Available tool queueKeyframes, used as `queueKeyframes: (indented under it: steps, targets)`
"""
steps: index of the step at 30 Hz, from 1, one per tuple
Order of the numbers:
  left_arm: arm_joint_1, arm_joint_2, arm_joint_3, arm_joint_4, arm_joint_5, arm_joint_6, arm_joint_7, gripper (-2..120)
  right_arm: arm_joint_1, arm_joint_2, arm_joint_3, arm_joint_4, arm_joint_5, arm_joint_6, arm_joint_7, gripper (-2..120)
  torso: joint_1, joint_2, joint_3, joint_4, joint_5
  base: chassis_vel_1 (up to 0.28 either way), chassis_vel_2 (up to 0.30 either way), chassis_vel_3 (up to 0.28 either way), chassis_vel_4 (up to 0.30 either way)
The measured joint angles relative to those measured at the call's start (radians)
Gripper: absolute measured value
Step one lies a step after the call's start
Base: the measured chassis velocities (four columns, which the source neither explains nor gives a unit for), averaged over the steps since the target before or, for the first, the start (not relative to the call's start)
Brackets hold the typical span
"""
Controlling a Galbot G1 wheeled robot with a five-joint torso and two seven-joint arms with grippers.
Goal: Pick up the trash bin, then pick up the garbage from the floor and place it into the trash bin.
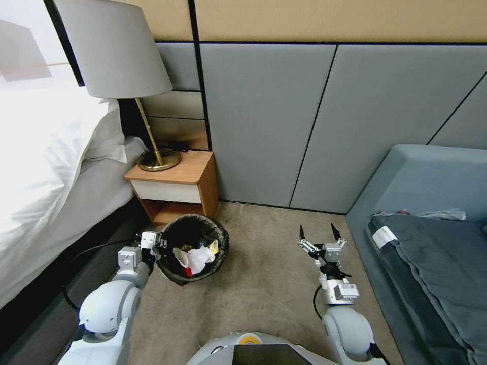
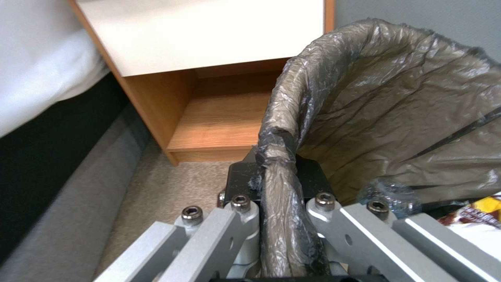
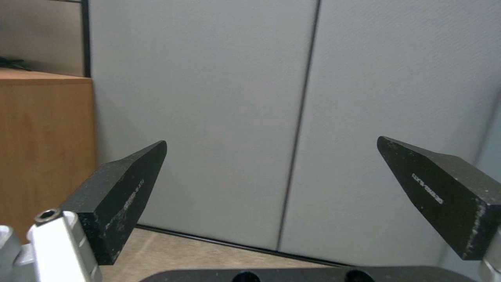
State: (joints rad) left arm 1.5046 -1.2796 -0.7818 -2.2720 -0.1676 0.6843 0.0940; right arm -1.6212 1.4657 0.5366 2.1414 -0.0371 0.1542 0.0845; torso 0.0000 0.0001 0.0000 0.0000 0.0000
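At the near-left rim of the trash bin [image 1: 172, 276], left gripper [image 1: 158, 242] closed over the rim and its black-brown liner, one finger outside the wall, the other inside. Same grip seen close in the left wrist view: left gripper [image 2: 279, 176] with the liner-wrapped rim of the trash bin [image 2: 397, 117] pinched between its black pads, silver linkages spread to either side. Just beyond this gripper, inside the bin: garbage [image 1: 197, 256], namely a white tissue with yellow, red and dark scraps around it; corner of a yellow-and-brown wrapper [image 2: 477, 213] visible beside the inner finger. Whether the bin rests on the carpet [image 1: 264, 284] or hangs clear of it, not determinable.

Ahead of the left gripper and slightly to its left: wooden nightstand [image 1: 175, 187], white drawer front above an open lower shelf, brass-based lamp [image 1: 122, 76] on top. To the gripper's left: bed [image 1: 45, 167] with white bedding.

Well to the right of the bin, apart from it: right gripper [image 1: 319, 234], raised above the carpet, jaws spread wide, nothing between them. In the right wrist view, right gripper [image 3: 271, 145] pointed at the grey panelled wall [image 3: 209, 98], two black wedge fingertips [image 3: 125, 176] far apart, side of the nightstand [image 3: 42, 137] at one edge. To the right of this gripper: grey-blue sofa [image 1: 431, 177] with a dark cushion.
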Motion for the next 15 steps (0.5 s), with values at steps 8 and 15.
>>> queueKeyframes:
  steps: [8,15]
  targets:
    - [-0.009,0.0,-0.001,0.001,-0.004,0.001,0.001,4,0.004,0.007,-0.023,-0.01,-0.004,-0.017,0.0,100,0.0,0.0,0.0,0.0,0.0,0.0,0.0,0.0,0.0]
    - [-0.009,-0.001,-0.007,-0.004,-0.008,0.003,0.001,4,0.008,0.006,-0.032,-0.016,-0.005,-0.024,0.0,100,0.0,0.0,0.0,0.0001,0.0,0.0,0.0,0.0,0.0]
